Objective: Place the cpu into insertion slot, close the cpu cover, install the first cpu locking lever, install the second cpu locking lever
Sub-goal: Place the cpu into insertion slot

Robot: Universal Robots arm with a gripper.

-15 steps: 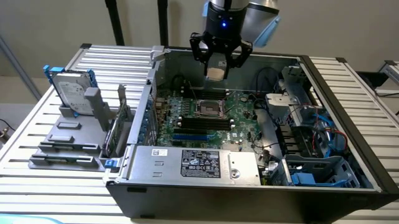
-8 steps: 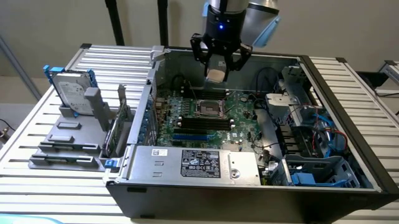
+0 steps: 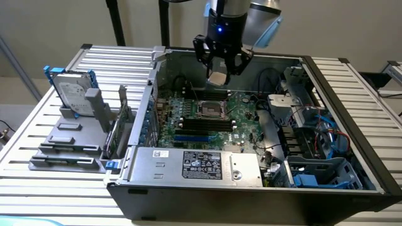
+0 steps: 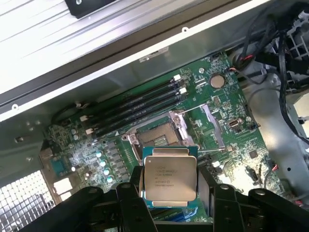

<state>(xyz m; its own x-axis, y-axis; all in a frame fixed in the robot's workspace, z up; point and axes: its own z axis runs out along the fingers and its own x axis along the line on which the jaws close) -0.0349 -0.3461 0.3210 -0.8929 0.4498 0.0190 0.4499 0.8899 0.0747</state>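
My gripper [image 3: 221,66] hangs over the open computer case, shut on the cpu [image 3: 217,78], a pale square chip. Seen from the wrist, the cpu [image 4: 170,180] lies flat between the black fingers [image 4: 134,193], its printed lid facing the camera. The insertion slot [image 4: 157,136], a black square with a silver rim, lies bare on the green board just beyond the chip. In the exterior view the insertion slot [image 3: 212,109] is below the chip and a little nearer the camera. A silvery piece [image 4: 212,123] that looks like the cpu cover stands swung away beside the slot.
Long black memory slots [image 3: 207,125] run next to the socket. A grey labelled metal box [image 3: 201,165] fills the case's near side. Cables and a blue drive cage [image 3: 320,174] crowd the exterior view's right. A hard drive [image 3: 72,94] stands on a grey rack on the slatted table [image 3: 113,61].
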